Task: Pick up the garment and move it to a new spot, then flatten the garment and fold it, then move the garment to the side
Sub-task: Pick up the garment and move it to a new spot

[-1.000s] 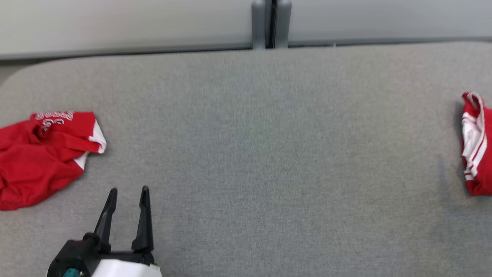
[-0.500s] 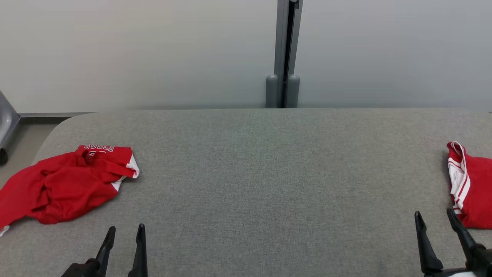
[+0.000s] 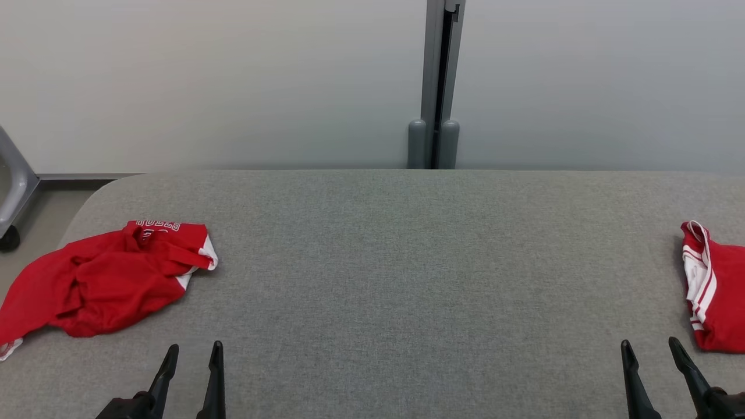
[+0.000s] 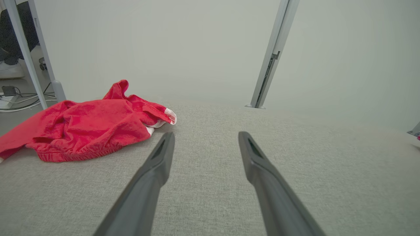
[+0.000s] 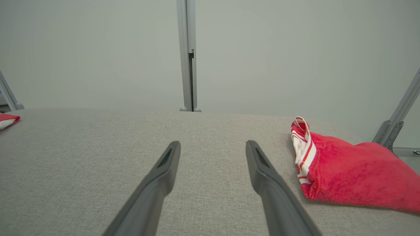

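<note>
**Op A:** Checking target brg: crumpled red garment (image 3: pixel 105 282) lies on grey table pad (image 3: pixel 407 262), far L side, fwd and outboard of L gripper (image 3: pixel 195 346), not touching it.
**Op B:** Finger state?
**Op A:** Both pairs spread wide, nothing between them. R gripper (image 3: pixel 649 342) is well apart from target, beside folded red garment (image 3: pixel 719 291), which I judge is not the work item.
**Op B:** Long axis?
**Op A:** Runs from near-L pad edge toward far-centre. White-trimmed end is closest to L gripper. I judge L arm takes the pick, reaching fwd-L.
</note>
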